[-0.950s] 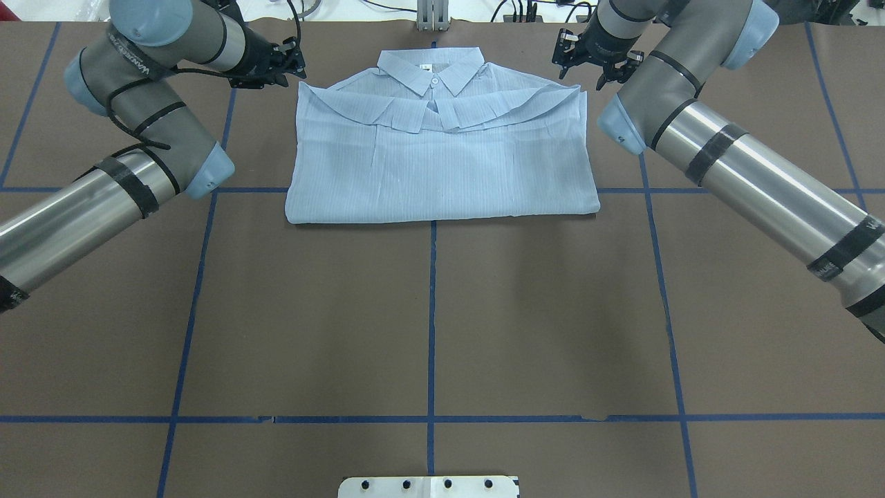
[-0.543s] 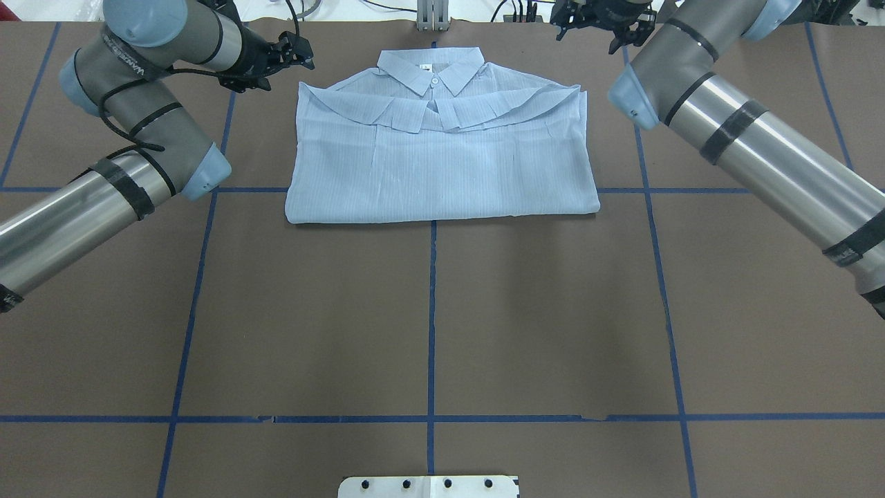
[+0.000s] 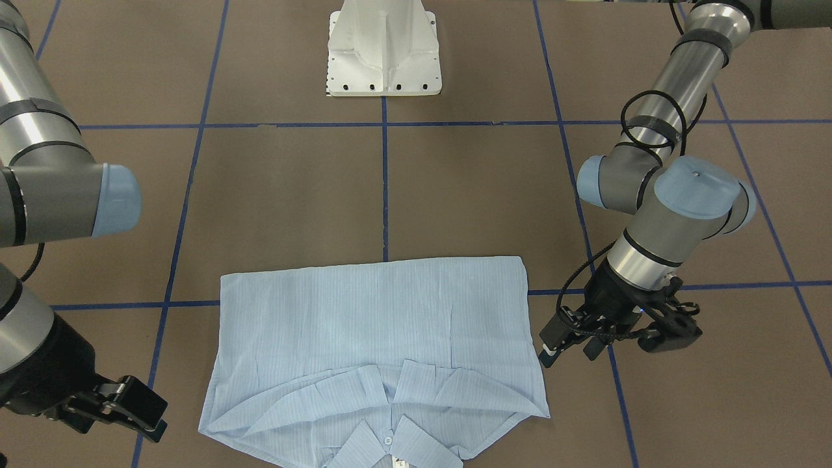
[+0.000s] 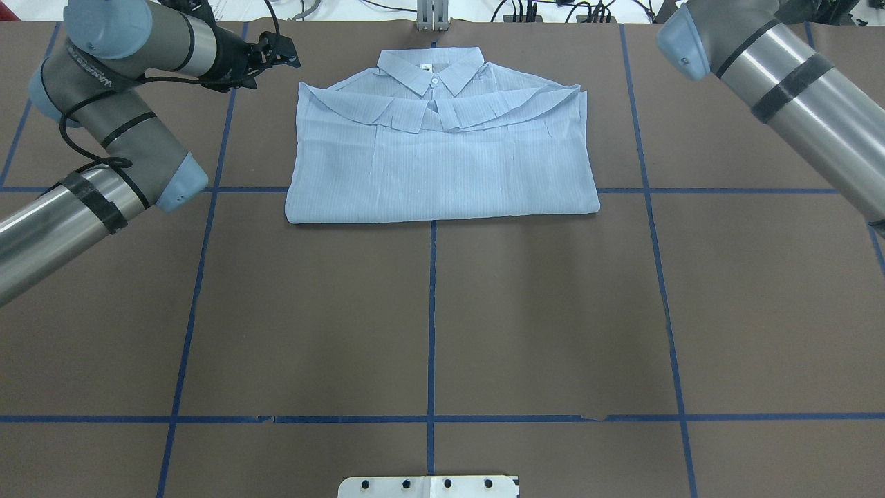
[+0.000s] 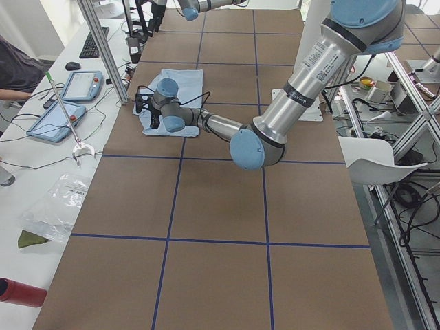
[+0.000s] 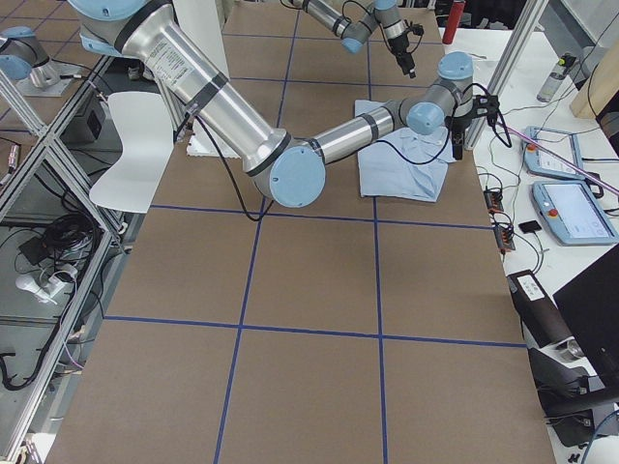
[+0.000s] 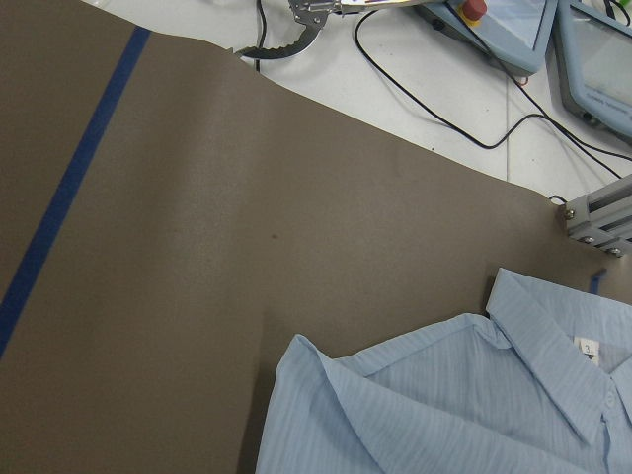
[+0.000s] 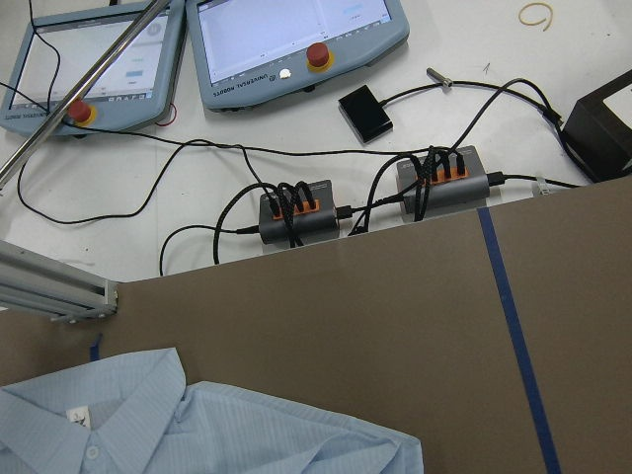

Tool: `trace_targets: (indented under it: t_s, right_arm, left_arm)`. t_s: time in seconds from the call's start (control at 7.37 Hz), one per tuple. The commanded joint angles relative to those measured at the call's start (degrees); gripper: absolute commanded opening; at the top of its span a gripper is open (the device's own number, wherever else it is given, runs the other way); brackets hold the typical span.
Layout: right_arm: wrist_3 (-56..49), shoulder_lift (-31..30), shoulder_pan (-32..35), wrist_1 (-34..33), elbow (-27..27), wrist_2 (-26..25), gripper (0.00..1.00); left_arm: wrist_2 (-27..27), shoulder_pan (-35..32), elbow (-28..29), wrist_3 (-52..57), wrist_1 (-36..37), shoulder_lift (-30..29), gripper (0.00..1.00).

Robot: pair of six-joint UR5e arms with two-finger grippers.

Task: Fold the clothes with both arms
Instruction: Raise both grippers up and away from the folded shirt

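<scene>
**As the arms draw off, the fold holds**

While the shirt (image 4: 442, 166) lies just as it did a moment back, a flat rectangle at the middle of the tabletop's (image 4: 429, 311) far edge with its collar outermost, the overhead view shows the left gripper (image 4: 283, 54) slid outward from the shirt's far left corner. The right gripper has left that view altogether. I take this fold as finished, with both arms clearing off.

From the front, the left gripper (image 3: 575, 344) hangs just beside the shirt's (image 3: 370, 325) side edge, fingers spread and empty. The right gripper (image 3: 153, 419) stands off the opposite corner, fingers also apart, holding nothing.

The left view shows brown covering gridded in blue tape, and a white bench (image 5: 41, 158) along the far edge with pendants (image 5: 79, 86) and a person's sleeve (image 5: 14, 65).

The right view shows the same bench and a white chair (image 6: 131, 145) behind the robot.

The left wrist sees the shirt's (image 7: 444, 405) corner and collar. The right wrist sees the other corner (image 8: 197, 425) and cable hubs (image 8: 296, 212).
</scene>
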Motion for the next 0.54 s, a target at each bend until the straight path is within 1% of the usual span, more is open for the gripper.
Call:
trace_targets:
  t_s: [0.0,0.14,0.41]
  right_arm:
    - [0.59,-3.55,0.6,0.29,5.15,0.33,1.0]
    - [0.59,-4.79,0.6,0.29,6.66,-0.02,1.0]
    - [0.85,-4.63,0.95,0.29,7.02,-0.02,1.0]
  left_arm:
    - [3.12,-0.11,-7.01,0.05,0.65,3.24,1.0]
    - [3.22,-0.11,-7.84,0.05,0.66,3.61,1.0]
    - [3.22,-0.2,-8.9,0.05,0.75,3.79,1.0]
